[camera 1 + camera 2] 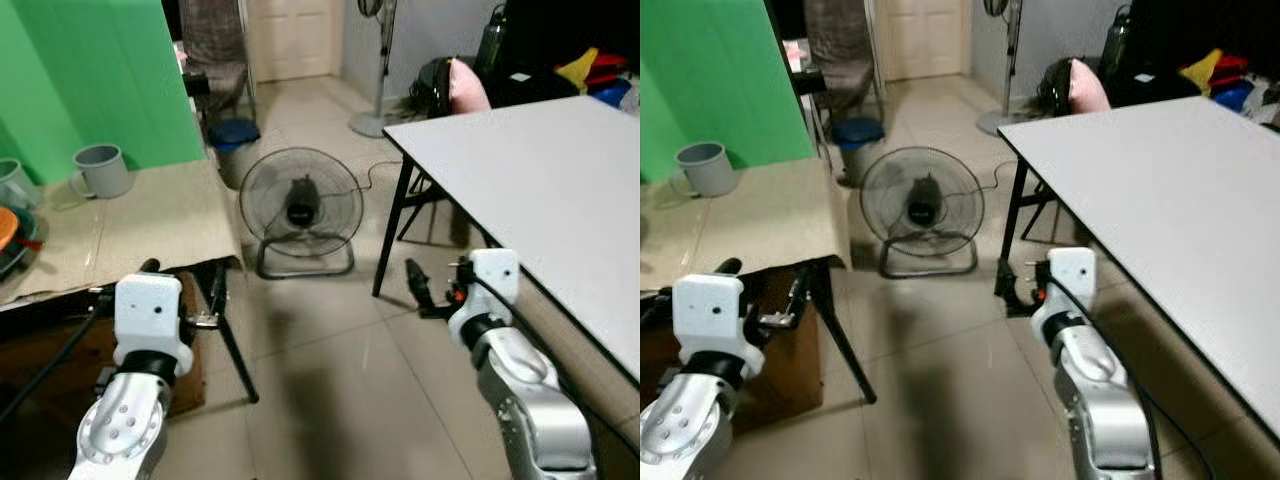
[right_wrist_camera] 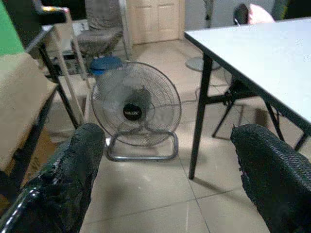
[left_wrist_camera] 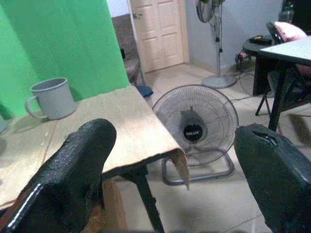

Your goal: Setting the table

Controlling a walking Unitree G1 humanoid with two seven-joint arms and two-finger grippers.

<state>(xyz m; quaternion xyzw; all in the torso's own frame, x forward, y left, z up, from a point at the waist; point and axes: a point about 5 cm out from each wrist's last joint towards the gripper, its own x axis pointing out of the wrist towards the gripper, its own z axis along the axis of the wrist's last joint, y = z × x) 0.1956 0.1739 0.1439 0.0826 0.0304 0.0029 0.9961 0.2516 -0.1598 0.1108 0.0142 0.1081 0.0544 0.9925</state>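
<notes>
Left arm: silver, raised forward low on the robot's left, white wrist block beside the near edge of the paper-covered table (image 1: 150, 215).
Left gripper (image 3: 175, 170): empty, black fingers (image 3: 73, 179) spread wide apart, pointing past that table's corner.
Right arm: silver, bent forward on the robot's right, white wrist block well right of that table.
Right gripper (image 2: 170, 174): empty, black fingers (image 2: 267, 174) spread wide, held low and well clear of that table.

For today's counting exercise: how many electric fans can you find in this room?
2. A floor fan stands on the tiles between the two tables; a pedestal fan stands farther back near the door. Others may be hidden.
</notes>
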